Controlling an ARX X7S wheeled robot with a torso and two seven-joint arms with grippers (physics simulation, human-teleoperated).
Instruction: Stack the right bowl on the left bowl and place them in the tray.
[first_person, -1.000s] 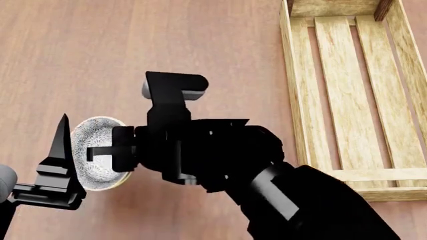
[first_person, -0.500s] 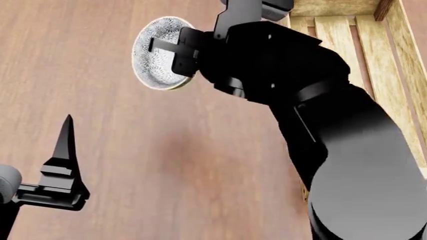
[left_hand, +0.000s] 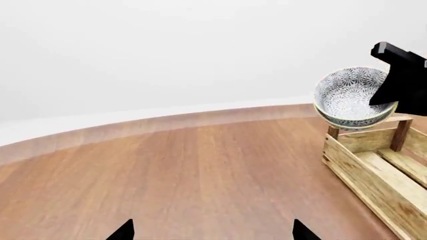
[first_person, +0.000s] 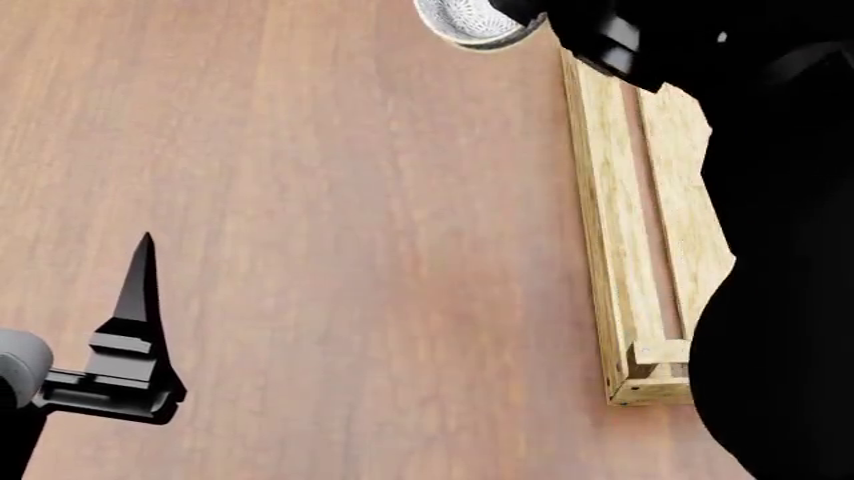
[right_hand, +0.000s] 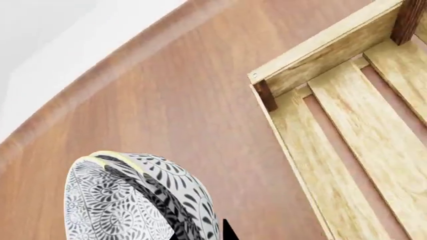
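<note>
While the left wrist camera looks across the brown wooden bench (left_hand: 200, 165), the stacked bowls (left_hand: 350, 97) hang in the air above the far left corner of the tray (left_hand: 373, 170), patterned hollow tipped toward the camera, a pale yellowish rim showing under the outer bowl. The right claw (left_hand: 399, 80) grips them at their far edge, only its black body in sight. At the lower border two dark fingertips (left_hand: 123, 231) of the left claw poke in, set wide apart with bare bench between them.

From the head camera, the bowls (first_person: 467, 22) sit at the very top of the picture, just beside the tray's left wall, mostly cut off. The right arm (first_person: 761, 250) fills the right side and covers much of the tray (first_person: 607, 230), whose long left plank and one slat show. The left claw (first_person: 127, 340) hangs low at the left, well apart from the bowls, holding nothing; only one pointed finger shows here.

From the right wrist camera, the bowls (right_hand: 133, 200) are close and tilted, one nested in the other, beside the tray's corner post (right_hand: 265, 95). The slatted bottom (right_hand: 360, 135) lies open. The right claw's fingers are hardly visible, but it is closed on the bowls.
</note>
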